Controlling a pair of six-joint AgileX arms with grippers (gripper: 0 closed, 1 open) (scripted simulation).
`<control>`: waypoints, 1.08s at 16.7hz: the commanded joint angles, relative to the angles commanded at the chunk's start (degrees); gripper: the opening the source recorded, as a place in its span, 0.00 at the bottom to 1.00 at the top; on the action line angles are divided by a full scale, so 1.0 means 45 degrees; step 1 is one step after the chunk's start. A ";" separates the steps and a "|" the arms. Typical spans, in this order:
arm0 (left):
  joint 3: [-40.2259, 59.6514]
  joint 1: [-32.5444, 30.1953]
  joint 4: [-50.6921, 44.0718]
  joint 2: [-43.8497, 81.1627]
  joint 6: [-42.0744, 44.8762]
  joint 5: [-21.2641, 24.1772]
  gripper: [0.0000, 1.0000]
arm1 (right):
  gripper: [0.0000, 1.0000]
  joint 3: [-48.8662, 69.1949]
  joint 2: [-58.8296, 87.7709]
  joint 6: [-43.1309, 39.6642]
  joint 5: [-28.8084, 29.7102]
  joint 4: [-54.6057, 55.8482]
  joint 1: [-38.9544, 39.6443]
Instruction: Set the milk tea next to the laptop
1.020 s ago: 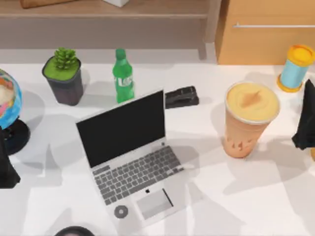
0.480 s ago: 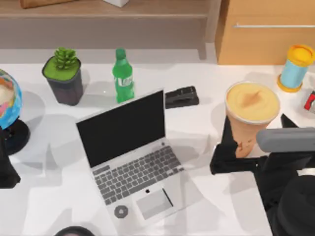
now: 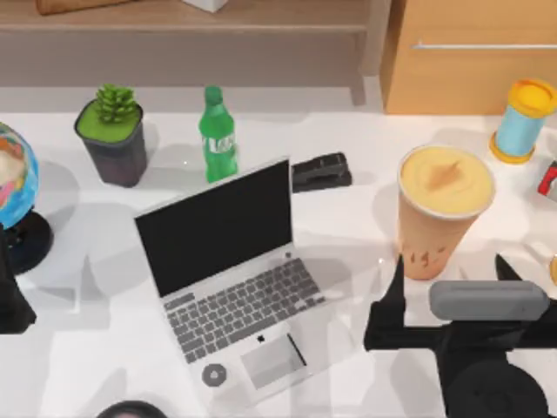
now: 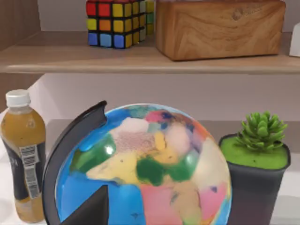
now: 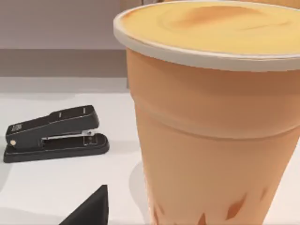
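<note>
The milk tea (image 3: 439, 209) stands upright on the table's right side, well apart from the laptop (image 3: 233, 279), not yet lifted. We judge we're in the approach step: our right gripper (image 3: 451, 277) sits just in front of the cup, fingers spread wide, holding nothing and touching nothing. Next we need to push forward until the cup sits between the fingers, then close. Our left arm stays parked beside the globe (image 4: 140, 164).
</note>
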 joint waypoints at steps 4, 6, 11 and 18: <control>0.0000 0.0000 0.0000 0.0000 0.0000 0.0000 1.00 | 1.00 0.0032 -0.0028 -0.0010 -0.0025 -0.0036 -0.0059; 0.0000 0.0000 0.0000 0.0000 0.0000 0.0000 1.00 | 1.00 0.0199 0.0089 -0.0114 -0.0241 -0.0002 -0.0269; 0.0000 0.0000 0.0000 0.0000 0.0000 0.0000 1.00 | 1.00 0.1633 0.1208 -0.0814 -0.2282 0.0282 -0.2362; 0.0000 0.0000 0.0000 0.0000 0.0000 0.0000 1.00 | 1.00 0.2457 0.1909 -0.1121 -0.3470 0.0403 -0.3562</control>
